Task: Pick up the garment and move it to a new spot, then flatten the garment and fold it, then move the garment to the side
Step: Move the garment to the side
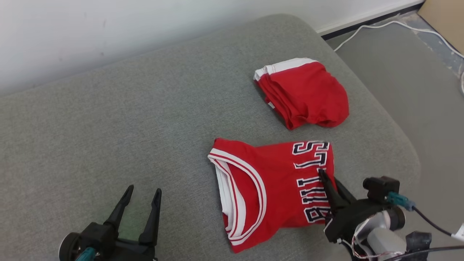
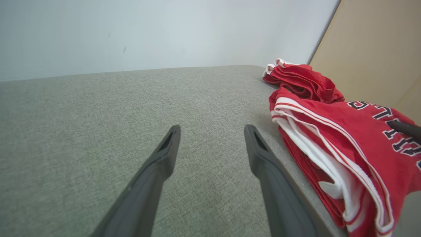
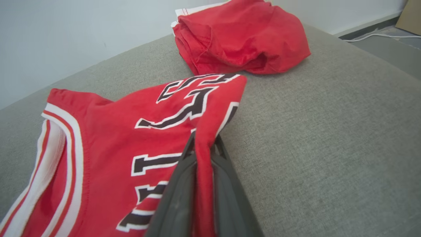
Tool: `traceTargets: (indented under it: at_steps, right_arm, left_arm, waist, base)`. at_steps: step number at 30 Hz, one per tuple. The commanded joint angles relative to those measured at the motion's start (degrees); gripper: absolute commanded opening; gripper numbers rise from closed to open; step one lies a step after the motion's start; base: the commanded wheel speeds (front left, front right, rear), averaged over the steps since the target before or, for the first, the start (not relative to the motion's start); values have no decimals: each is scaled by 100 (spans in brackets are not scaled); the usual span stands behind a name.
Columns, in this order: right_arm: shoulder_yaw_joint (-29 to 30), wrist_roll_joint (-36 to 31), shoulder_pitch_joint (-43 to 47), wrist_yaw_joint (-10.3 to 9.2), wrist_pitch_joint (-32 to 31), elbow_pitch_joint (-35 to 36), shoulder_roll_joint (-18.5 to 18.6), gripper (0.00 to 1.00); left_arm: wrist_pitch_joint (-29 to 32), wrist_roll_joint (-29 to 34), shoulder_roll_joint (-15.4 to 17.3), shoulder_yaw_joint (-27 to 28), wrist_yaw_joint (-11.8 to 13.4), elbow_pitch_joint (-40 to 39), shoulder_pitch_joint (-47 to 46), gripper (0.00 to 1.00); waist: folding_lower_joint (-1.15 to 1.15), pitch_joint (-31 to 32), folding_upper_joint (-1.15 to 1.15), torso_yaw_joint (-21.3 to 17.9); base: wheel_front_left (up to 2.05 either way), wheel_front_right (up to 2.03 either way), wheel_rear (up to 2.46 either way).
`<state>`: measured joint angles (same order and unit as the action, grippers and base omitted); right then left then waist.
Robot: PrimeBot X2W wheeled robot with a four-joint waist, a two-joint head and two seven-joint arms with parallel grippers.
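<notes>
At 7 o'clock in the head view, the left gripper (image 1: 144,189) points across the grey cushion (image 1: 108,127), jaws spread wide with nothing between them. The red jersey (image 1: 275,177) lies folded on the cushion at 5 o'clock. A second folded red garment (image 1: 304,92) lies near it, at its 12 o'clock, not touching. The right gripper (image 1: 321,174) pinches a raised ridge of cloth at the jersey's 3 o'clock edge.

Red jersey (image 1: 268,188), black-and-white lettering
</notes>
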<state>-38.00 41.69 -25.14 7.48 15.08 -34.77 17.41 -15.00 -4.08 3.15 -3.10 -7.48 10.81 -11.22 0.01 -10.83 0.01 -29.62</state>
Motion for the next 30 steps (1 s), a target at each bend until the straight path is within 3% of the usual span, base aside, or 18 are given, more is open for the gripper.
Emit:
traceTargets:
  at_steps: [1, 17, 30]
  right_arm:
    - [25, -134, -139, 0, 5, 57, 36, 0]
    - [488, -730, -1656, 0, 5, 34, 613, 0]
    - [1362, -1240, -2407, 0, 5, -1170, 1172, 0]
  left_arm:
    - [-22, 78, 21, -37, 2, -79, -58, 100]
    - [-22, 135, 4, -284, 2, -195, -211, 100]
    - [-22, 210, -15, -397, 2, -190, -291, 100]
  waist:
    - [-1, -86, -1, 82]
    - [-1, -409, -1, 801]
    - [-1, -613, -1, 1330]
  base:
    - [0, 0, 0]
    - [0, 0, 0]
    - [0, 0, 0]
